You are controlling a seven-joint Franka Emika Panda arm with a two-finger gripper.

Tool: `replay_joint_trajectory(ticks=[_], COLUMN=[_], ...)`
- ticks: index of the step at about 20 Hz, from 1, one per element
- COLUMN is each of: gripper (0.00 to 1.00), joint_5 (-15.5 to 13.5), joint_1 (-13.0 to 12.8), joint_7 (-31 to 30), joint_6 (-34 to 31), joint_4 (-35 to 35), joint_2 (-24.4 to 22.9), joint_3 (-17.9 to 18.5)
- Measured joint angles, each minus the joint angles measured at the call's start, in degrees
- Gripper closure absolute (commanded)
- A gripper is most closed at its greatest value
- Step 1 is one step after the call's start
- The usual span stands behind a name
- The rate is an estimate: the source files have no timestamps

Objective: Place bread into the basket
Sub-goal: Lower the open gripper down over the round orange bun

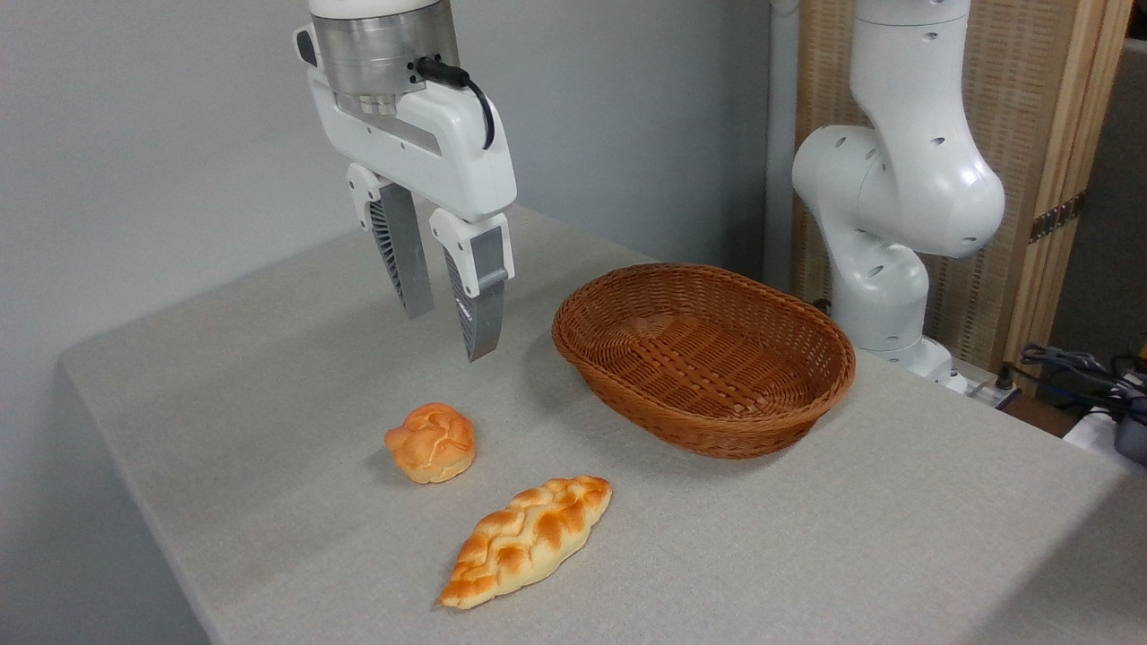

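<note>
The bread (432, 442), a small round orange-golden knotted bun, lies on the grey table left of centre. To its right stands the basket (705, 356), an oval brown wicker one with nothing in it. My gripper (448, 333) hangs in the air above and slightly behind the bread, apart from it. Its two grey fingers (479, 296) point down with a gap between them, and nothing is held.
A longer braided loaf (529, 537) lies in front of the bun, near the table's front edge. The arm's white base (887, 206) stands behind the basket at the right. Cables (1075, 367) lie off the table at far right.
</note>
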Motion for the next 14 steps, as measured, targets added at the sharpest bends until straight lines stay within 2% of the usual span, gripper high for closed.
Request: replay_joint_trajectory(ticks=[10, 14], gripper=[0.0, 0.0], joint_5=[0.0, 0.0], joint_1=[-0.4, -2.2], joint_7=[0.0, 0.0], joint_6=[-0.9, -0.9], joint_4=[0.1, -0.1], joint_2=[-1.2, -2.3], joint_3=[-0.6, -0.6])
